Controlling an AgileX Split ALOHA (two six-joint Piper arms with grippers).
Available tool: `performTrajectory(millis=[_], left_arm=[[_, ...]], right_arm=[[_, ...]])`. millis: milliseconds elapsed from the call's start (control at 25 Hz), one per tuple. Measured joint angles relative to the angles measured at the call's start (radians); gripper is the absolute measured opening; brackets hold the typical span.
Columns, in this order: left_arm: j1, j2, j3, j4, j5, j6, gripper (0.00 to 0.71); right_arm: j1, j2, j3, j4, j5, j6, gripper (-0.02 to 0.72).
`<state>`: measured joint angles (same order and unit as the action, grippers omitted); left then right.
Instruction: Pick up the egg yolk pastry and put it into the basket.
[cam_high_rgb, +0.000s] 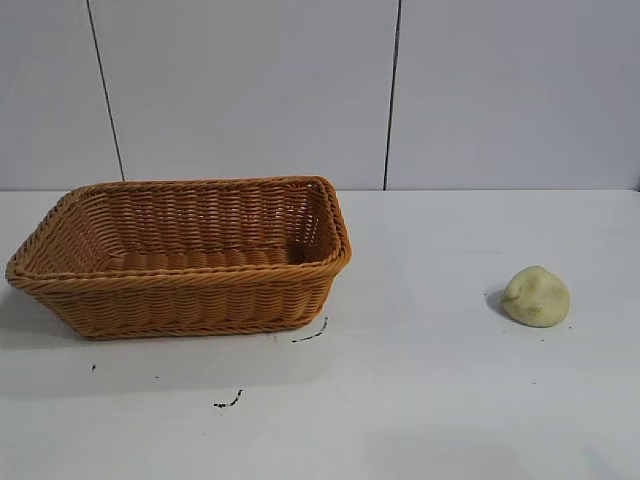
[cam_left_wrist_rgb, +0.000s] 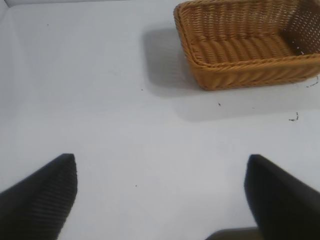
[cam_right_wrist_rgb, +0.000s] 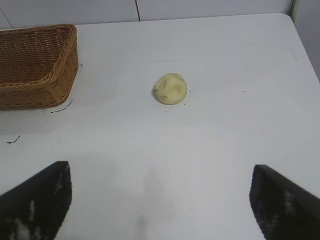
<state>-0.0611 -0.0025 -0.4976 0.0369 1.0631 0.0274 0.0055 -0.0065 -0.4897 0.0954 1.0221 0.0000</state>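
Observation:
The egg yolk pastry (cam_high_rgb: 537, 296) (cam_right_wrist_rgb: 170, 88), a small pale yellow-green lump, rests on the white table at the right. The orange-brown wicker basket (cam_high_rgb: 60, 275) (cam_left_wrist_rgb: 210, 75) (cam_right_wrist_rgb: 30, 90) stands at the left with nothing inside. Neither arm shows in the exterior view. My right gripper (cam_right_wrist_rgb: 161, 170) is open above bare table, well short of the pastry, with nothing between its fingers. Over bare table my left gripper (cam_left_wrist_rgb: 161, 160) is also open, away from the basket.
The white table (cam_high_rgb: 400, 400) carries a few small black marks (cam_high_rgb: 228, 402) near the basket's front. A pale panelled wall (cam_high_rgb: 250, 90) runs behind. The table's right edge (cam_right_wrist_rgb: 300, 45) shows in the right wrist view.

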Motion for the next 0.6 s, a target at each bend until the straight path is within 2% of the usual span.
performTrajectory(millis=[600], left_arm=[[0.0,0.0,0.0,0.0,0.0,0.0,0.693]], right_arm=[[0.0,0.0,0.0,-0.011,0.0,0.006,0.696]])
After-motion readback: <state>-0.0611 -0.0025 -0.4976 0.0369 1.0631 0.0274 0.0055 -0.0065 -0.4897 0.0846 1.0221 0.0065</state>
